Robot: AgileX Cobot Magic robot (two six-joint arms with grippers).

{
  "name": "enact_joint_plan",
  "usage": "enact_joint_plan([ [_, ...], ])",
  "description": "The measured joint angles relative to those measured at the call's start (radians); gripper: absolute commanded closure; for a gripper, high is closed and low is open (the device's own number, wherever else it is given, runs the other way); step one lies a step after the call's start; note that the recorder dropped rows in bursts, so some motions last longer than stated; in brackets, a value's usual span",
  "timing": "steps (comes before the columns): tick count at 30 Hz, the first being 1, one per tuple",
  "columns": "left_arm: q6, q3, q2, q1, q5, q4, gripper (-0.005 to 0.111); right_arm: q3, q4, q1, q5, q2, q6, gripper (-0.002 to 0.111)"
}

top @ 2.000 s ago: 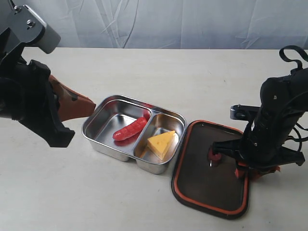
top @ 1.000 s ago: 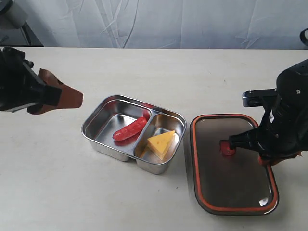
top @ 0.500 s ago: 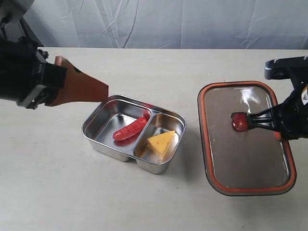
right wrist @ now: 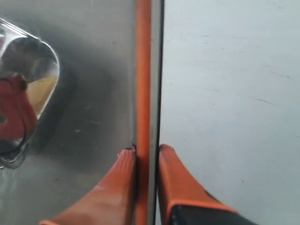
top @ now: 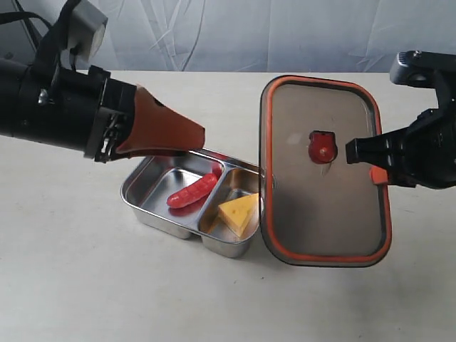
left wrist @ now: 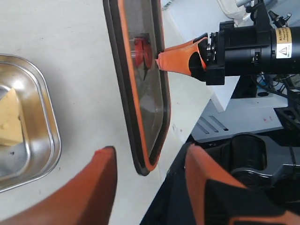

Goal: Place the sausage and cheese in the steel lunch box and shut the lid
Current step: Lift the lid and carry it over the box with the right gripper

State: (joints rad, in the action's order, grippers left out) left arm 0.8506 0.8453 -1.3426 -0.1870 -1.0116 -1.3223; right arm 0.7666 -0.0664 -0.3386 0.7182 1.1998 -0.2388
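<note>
Right wrist view has the right gripper (right wrist: 146,152) pinching the lid (right wrist: 84,93) on its orange-sealed rim, one jaw each side; I judge the lid stiff, light and slick, so a deep rim grip suits it; the centre valve (top: 320,147) looks too small a hold. It is dark, translucent and round-cornered; it hangs tilted above the worktop's right half, just beside the box (top: 135,196) mid-worktop; sausage (top: 192,190) and cheese (top: 239,211) lie in separate compartments. Left gripper (top: 192,139) hovers spread near the box's far rim.
</note>
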Motion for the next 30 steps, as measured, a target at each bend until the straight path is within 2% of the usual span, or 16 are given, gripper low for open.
enact_joint_plan([
  [8,0.065,0.001,-0.041,0.0,-0.004,-0.037,0.061,0.0,-0.136,0.0,-0.036,0.0,0.087,0.109],
  [15,0.094,0.001,-0.051,0.0,-0.004,-0.045,0.05,0.0,-0.275,0.0,-0.059,0.0,0.179,0.109],
  [30,0.111,0.001,-0.051,0.0,0.005,-0.062,0.05,0.0,-0.374,-0.067,-0.104,0.0,0.239,0.109],
])
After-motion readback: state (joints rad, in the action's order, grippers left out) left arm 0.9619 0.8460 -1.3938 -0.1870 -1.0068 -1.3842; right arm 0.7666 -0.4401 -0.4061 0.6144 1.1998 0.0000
